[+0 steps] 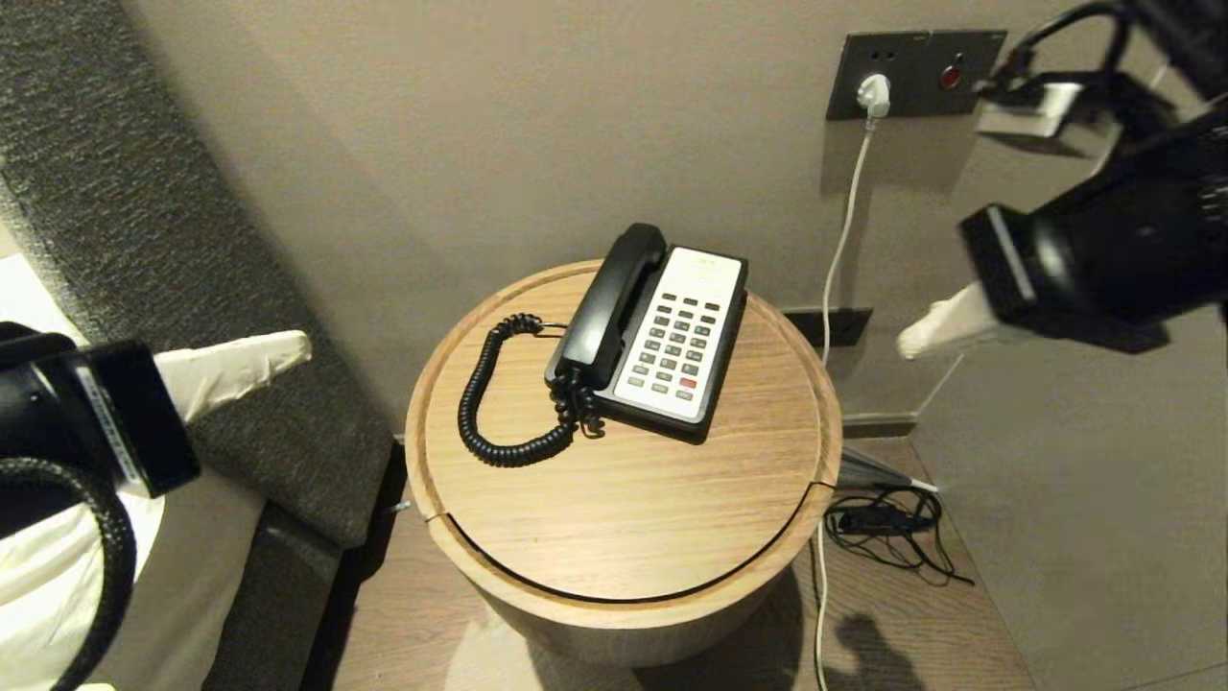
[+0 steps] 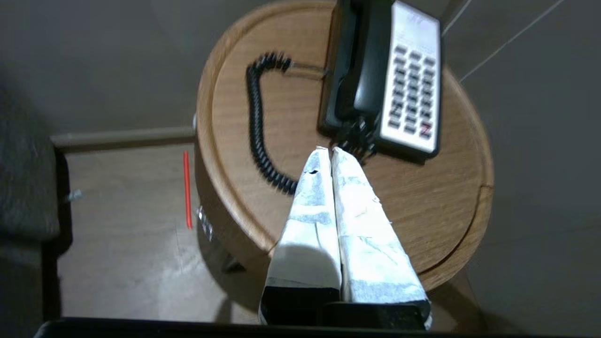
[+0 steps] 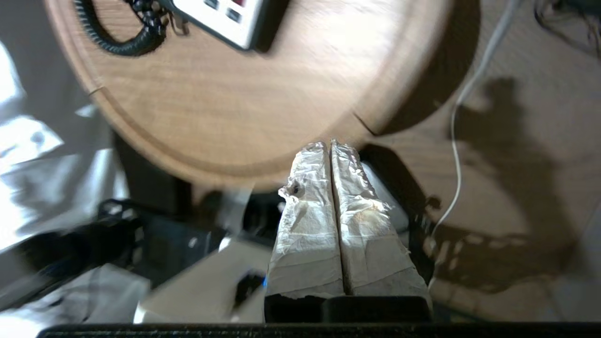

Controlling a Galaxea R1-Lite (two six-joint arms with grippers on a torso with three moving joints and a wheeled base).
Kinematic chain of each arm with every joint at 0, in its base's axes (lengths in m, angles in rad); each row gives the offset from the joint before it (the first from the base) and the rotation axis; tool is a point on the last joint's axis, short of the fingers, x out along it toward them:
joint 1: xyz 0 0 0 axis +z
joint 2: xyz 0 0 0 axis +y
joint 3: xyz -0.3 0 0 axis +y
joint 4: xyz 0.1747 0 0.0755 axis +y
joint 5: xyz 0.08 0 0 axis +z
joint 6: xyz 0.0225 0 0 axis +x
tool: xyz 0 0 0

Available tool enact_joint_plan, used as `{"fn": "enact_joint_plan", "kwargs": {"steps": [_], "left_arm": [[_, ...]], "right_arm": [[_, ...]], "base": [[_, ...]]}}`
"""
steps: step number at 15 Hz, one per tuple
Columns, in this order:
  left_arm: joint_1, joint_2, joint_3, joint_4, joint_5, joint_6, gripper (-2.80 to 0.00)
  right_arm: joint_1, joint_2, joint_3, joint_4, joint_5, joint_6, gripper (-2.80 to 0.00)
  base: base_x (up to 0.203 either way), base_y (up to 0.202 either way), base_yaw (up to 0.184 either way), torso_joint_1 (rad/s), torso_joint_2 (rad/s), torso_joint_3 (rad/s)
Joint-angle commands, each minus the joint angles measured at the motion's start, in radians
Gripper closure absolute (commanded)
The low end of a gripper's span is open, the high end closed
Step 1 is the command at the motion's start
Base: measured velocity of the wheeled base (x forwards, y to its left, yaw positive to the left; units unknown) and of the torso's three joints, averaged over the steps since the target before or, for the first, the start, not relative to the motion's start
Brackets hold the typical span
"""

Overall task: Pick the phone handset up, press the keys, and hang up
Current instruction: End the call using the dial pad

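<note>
Handset (image 1: 608,305) sits cradled on phone (image 1: 662,336) atop round wooden table (image 1: 614,518). I see left gripper (image 1: 297,347) clenched, empty, left of table; right gripper (image 1: 909,341) clenched, empty, right of table.

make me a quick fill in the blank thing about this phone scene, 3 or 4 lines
1. The black handset lies on the ____ side of the phone base, beside the keypad.
2. The phone stands on a ____ wooden table.
3. The left gripper and right gripper both have their fingers ____.
4. One key on the keypad is ____ in colour.

Missing words: left; round; shut; red
</note>
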Motion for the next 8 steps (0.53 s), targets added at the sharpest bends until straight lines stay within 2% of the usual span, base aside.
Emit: {"fn": "enact_joint_plan", "kwargs": {"steps": [1, 5, 8], "left_arm": [[0.002, 0.002, 0.029, -0.005, 0.006, -0.011, 0.0], [0.013, 0.008, 0.044, -0.008, 0.008, -0.013, 0.0], [0.016, 0.016, 0.051, -0.008, 0.008, -0.02, 0.0]], "right_arm": [[0.065, 0.189, -0.032, -0.05, -0.032, 0.003, 0.0], [0.084, 0.265, -0.037, -0.162, -0.047, -0.013, 0.0], [0.083, 0.283, -0.039, -0.19, -0.049, -0.032, 0.0]], "base": [[0.0, 0.0, 0.0, 0.0, 0.0, 0.0], [0.0, 0.0, 0.0, 0.0, 0.0, 0.0], [0.0, 0.0, 0.0, 0.0, 0.0, 0.0]]}}
